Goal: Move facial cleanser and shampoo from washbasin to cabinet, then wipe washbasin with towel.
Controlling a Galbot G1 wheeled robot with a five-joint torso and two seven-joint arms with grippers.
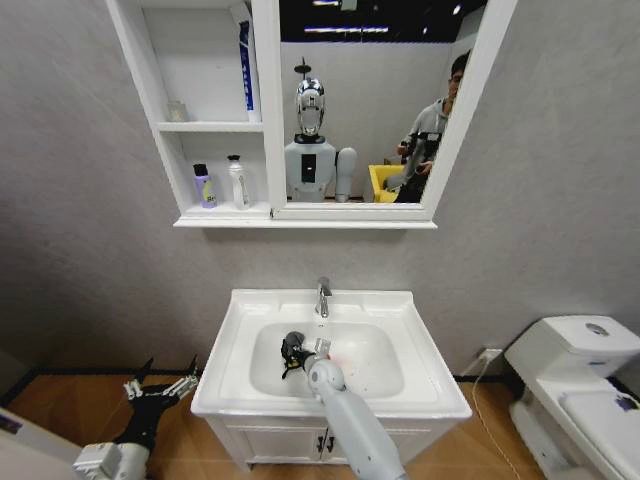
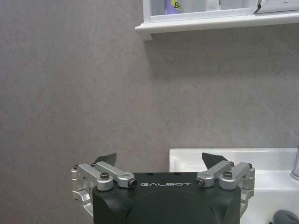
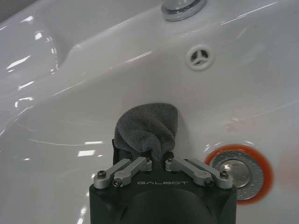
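Right gripper (image 3: 158, 156) is down inside the washbasin (image 1: 240, 300), fingers clamped on the bunched dark grey towel (image 3: 147, 128), cloth pressed to the white bowl just beside the orange-ringed drain (image 3: 236, 170), below the chrome tap (image 1: 323, 296); left gripper (image 1: 160, 385) hangs low beside the basin's left edge, fingers spread wide, holding nothing. Two bottles (image 1: 222, 184) stand on the cabinet (image 1: 200, 127)'s lower shelf, next to the mirror (image 1: 375, 100).

The washbasin (image 1: 420, 385) is carried on a low white cupboard (image 1: 270, 440) set on a wooden floor (image 1: 60, 410). A dark grey towel (image 3: 147, 128) is pressed against the bowl's inner surface, beside the reddish drain ring (image 3: 238, 170). On the cabinet's (image 1: 215, 215) lowest shelf, a purple bottle (image 1: 204, 186) and a white bottle (image 1: 238, 182) are stood side by side.
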